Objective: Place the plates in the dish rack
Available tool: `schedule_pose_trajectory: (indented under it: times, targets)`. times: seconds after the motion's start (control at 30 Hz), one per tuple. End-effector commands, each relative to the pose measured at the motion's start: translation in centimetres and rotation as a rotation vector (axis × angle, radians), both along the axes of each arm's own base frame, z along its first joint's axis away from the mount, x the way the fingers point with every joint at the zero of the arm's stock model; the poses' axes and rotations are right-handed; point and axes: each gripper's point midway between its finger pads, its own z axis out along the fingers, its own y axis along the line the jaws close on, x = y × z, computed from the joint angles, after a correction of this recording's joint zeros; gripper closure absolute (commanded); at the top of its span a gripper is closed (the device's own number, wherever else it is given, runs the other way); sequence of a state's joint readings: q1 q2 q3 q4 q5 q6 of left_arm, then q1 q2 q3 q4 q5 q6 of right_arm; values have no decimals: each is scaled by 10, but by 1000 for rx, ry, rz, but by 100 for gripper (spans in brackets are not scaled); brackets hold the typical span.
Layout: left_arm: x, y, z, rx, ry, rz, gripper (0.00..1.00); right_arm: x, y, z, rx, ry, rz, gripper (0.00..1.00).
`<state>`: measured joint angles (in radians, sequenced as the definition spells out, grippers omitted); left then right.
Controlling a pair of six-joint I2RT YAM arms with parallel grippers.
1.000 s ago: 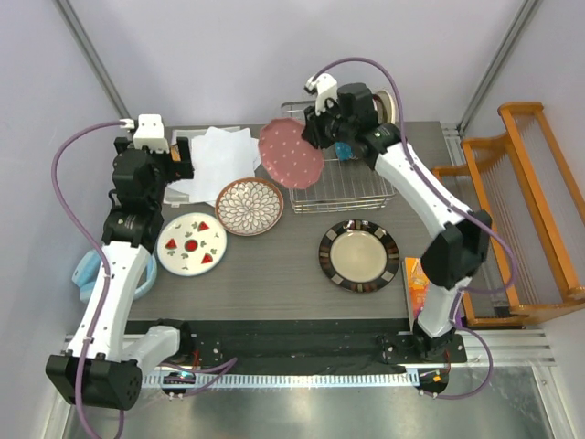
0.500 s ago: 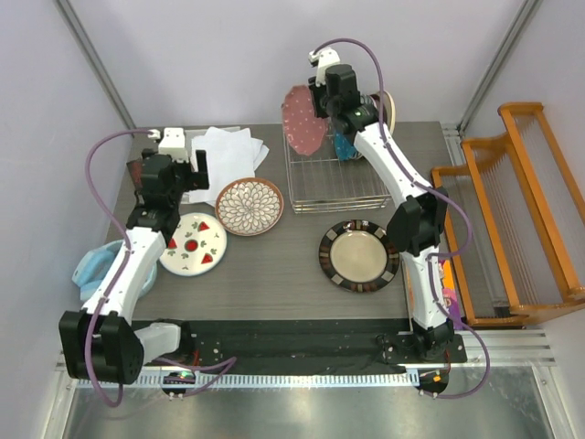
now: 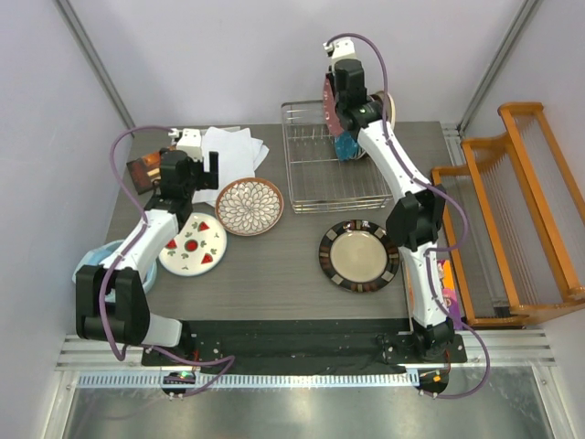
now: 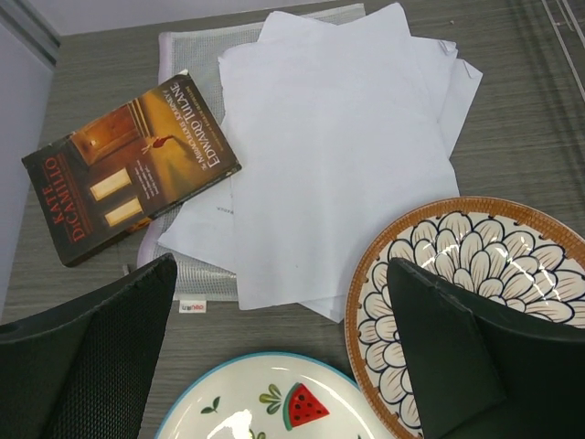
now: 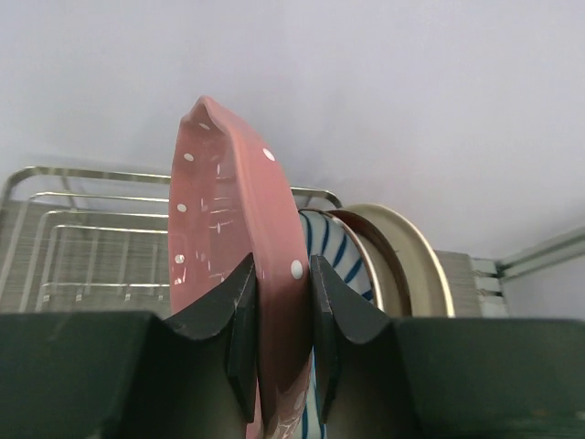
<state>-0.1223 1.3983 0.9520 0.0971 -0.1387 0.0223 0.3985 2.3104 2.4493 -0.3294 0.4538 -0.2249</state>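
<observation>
**Right gripper (image 5: pixel 281 340) clamping pink scalloped round plate with white dots (image 5: pixel 228 210) on edge at silver wire dish rack (image 3: pixel 291 160)**

The right arm is reaching across to the far side of the grey wood-grain table (image 3: pixel 274 283). Its two dark fingers (image 5: pixel 239 329) are pressing on either face of the pink plate's rim, drawn in to a narrow gap that the plate's thickness is filling. The plate is standing upright at the far right part of the rack. It is just beside a blue-striped white plate (image 5: pixel 331 251) and a cream plate (image 5: pixel 402 261), both standing on edge there. The fingers are hiding the pink plate's lower edge, so whether it is touching the wires cannot be told.

The left gripper (image 4: pixel 281 270) is hovering over the table's left side with its fingers (image 4: pixel 101 347) spread wide apart, gripping nothing and touching nothing. Below it are lying loose white sheets of paper (image 4: pixel 338 137) and a dark-covered paperback book (image 4: pixel 128 165).

Three more plates are lying flat on the table, outside the rack. The brown-and-white petal-pattern round plate (image 3: pixel 249 207) is sitting just left of the rack's near corner. The white round plate painted with red fruit (image 3: pixel 192 244) is lying just beside it, nearer the left arm. The dark-rimmed round plate with a beige centre (image 3: pixel 358 255) is resting in front of the rack. An orange wooden slatted rack (image 3: pixel 521 210) is standing off the table's right edge.
</observation>
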Motion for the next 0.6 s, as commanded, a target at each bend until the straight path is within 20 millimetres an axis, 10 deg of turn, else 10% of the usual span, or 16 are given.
schedule_pose_trajectory:
  times: [0.0, 0.57]
  targets:
    - [15, 0, 40, 45, -119, -10, 3, -6, -15, 88, 23, -247, -107, 99]
    - [17, 4, 29, 63, -96, 7, 2, 2, -5, 0, -131, -62, -164, 99]
